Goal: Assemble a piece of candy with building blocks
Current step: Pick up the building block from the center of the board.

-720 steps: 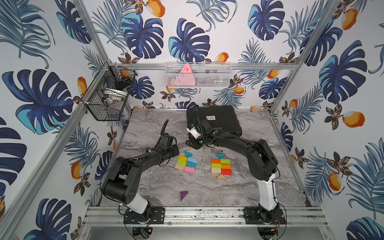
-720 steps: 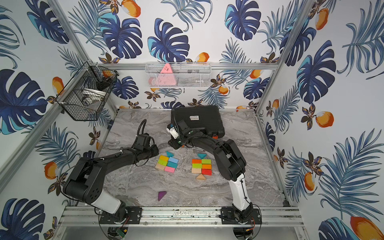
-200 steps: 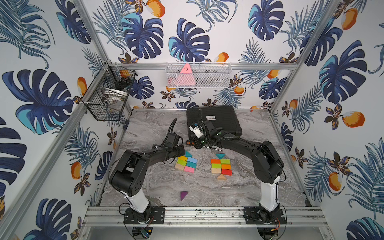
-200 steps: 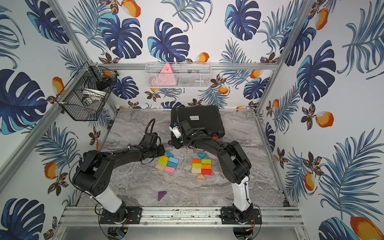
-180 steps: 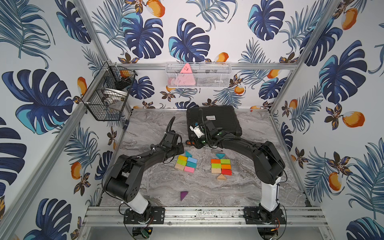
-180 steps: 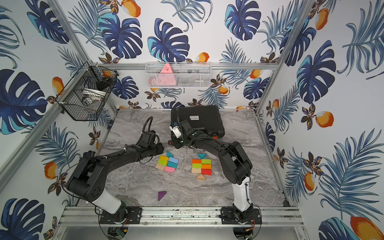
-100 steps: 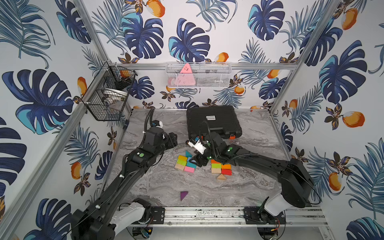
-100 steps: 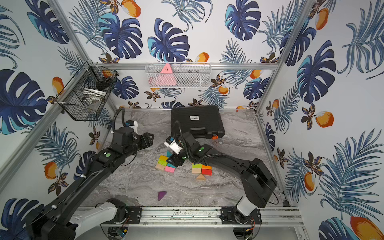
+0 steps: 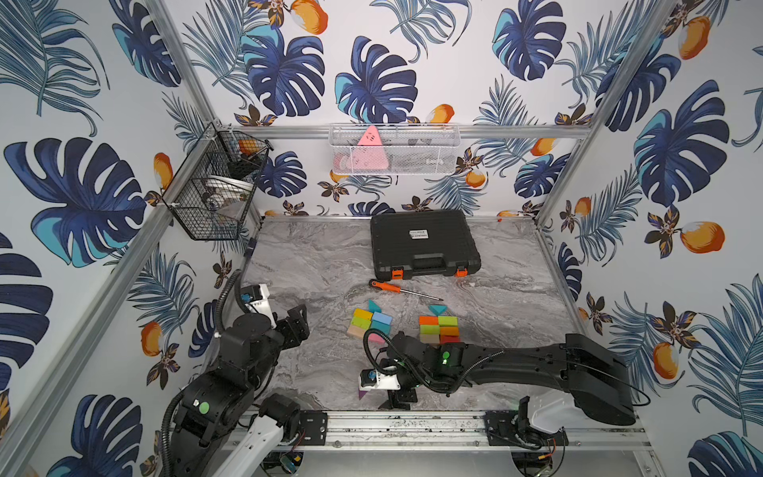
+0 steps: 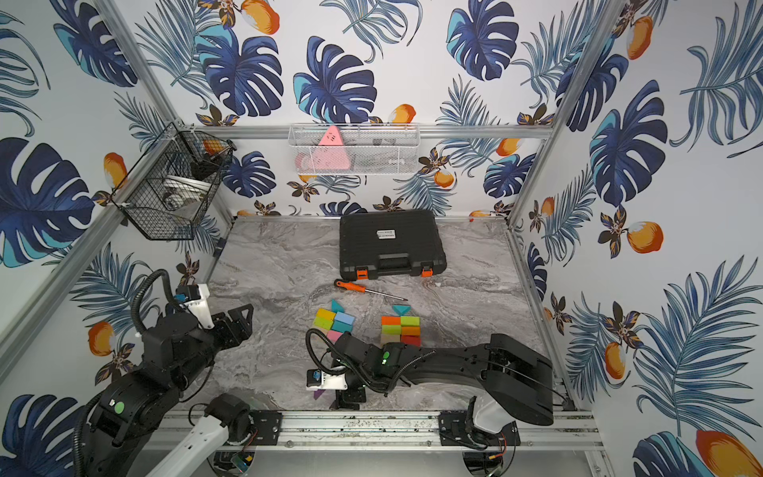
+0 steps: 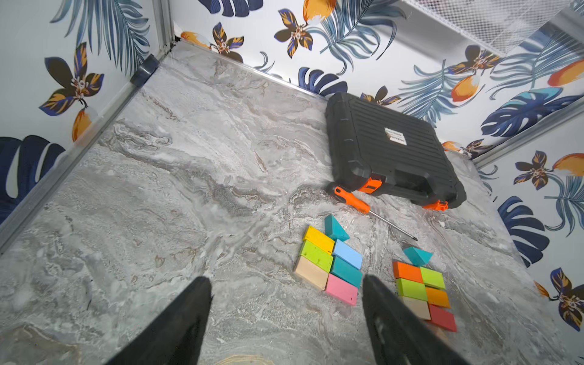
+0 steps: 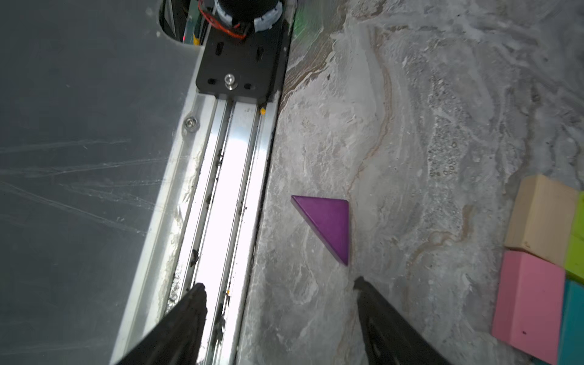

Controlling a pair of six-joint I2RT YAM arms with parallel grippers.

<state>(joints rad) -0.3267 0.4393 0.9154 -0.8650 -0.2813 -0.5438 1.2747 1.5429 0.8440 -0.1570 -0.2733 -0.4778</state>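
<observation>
Two flat clusters of building blocks lie mid-table: a left cluster [image 9: 369, 324] [image 11: 328, 265] of yellow, green, wood, blue, teal and pink pieces, and a right cluster [image 9: 438, 328] [image 11: 422, 289] of orange, green, wood and red ones. A teal triangle [image 9: 437, 309] lies just behind the right cluster. A lone purple triangle block [image 12: 328, 226] [image 9: 362, 394] rests near the front rail. My right gripper [image 12: 279, 286] [image 9: 399, 399] hangs open right over that spot, pointing down, holding nothing. My left gripper [image 11: 286, 281] [image 9: 299, 324] is open and empty, left of the left cluster.
A shut black tool case [image 9: 424, 243] stands at the back. An orange-handled screwdriver [image 9: 402, 290] lies in front of it. A black wire basket [image 9: 214, 186] hangs on the left wall, a white mesh basket [image 9: 394, 150] on the back wall. The metal front rail [image 12: 227, 202] runs beside the purple triangle.
Both grippers have opened. The left arm drew back from the blocks toward the left front. The right arm swung from near the tool case down to the front edge, over the purple triangle.
</observation>
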